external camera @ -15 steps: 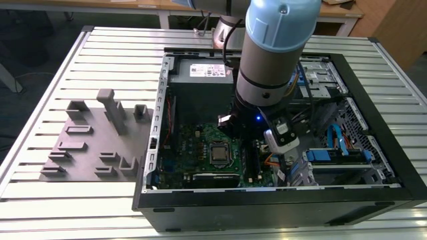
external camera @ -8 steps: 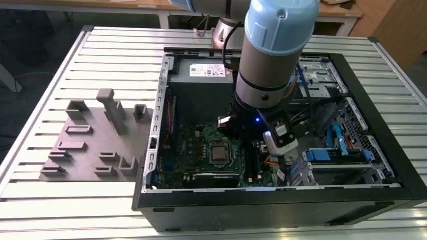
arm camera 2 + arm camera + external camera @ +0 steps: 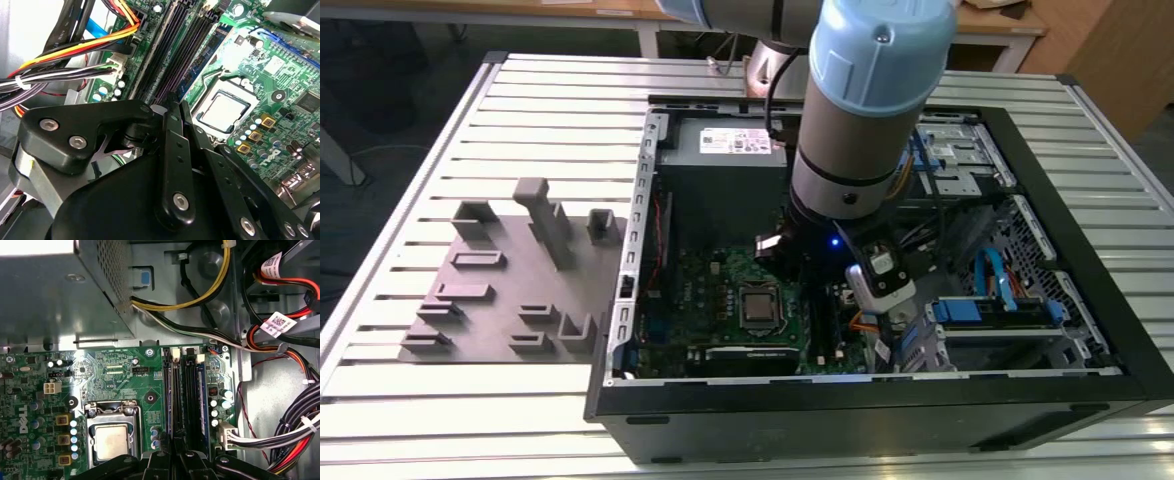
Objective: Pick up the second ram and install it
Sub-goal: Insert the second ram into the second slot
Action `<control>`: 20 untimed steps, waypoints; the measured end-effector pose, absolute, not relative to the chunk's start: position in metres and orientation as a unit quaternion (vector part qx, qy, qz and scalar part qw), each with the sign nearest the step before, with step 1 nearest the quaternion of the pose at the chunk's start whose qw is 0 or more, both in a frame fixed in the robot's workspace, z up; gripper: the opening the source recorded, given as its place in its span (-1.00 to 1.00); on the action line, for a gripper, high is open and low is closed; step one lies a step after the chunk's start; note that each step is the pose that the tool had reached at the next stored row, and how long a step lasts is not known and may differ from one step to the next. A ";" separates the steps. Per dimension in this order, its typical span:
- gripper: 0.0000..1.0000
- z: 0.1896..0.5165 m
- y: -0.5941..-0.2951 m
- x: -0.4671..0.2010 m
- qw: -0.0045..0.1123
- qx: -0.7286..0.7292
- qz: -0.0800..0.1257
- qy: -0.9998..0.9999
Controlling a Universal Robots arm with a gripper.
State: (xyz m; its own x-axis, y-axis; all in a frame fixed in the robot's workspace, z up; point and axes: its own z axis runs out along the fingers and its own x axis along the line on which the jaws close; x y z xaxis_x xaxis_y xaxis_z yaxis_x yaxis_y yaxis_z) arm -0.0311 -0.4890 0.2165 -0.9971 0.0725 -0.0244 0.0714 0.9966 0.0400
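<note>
The gripper point(image 3: 174, 454) is held low inside the open computer case point(image 3: 1067, 390), directly over the bank of memory slots point(image 3: 176, 395) beside the CPU socket point(image 3: 111, 437) on the motherboard point(image 3: 100, 370). It is closed; whether on anything cannot be told. A ram stick point(image 3: 200, 400) is seen standing upright in the slot nearest the bundled cables point(image 3: 295, 430), just beside the gripper's tip; whether it is the second ram cannot be told. The grey tray point(image 3: 494, 300) lies outside the case.

Cable bundle point(image 3: 295, 435) crowds memory slots point(image 3: 182, 390) one side; CPU socket point(image 3: 111, 435) side open.
</note>
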 end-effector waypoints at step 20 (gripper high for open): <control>-0.73 0.220 -0.487 -0.028 0.014 0.026 0.011 0.999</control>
State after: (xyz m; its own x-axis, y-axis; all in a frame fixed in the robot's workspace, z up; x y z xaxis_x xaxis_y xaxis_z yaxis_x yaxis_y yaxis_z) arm -0.0281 -0.4874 0.2202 -0.9982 0.0527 -0.0280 0.0520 0.9984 0.0227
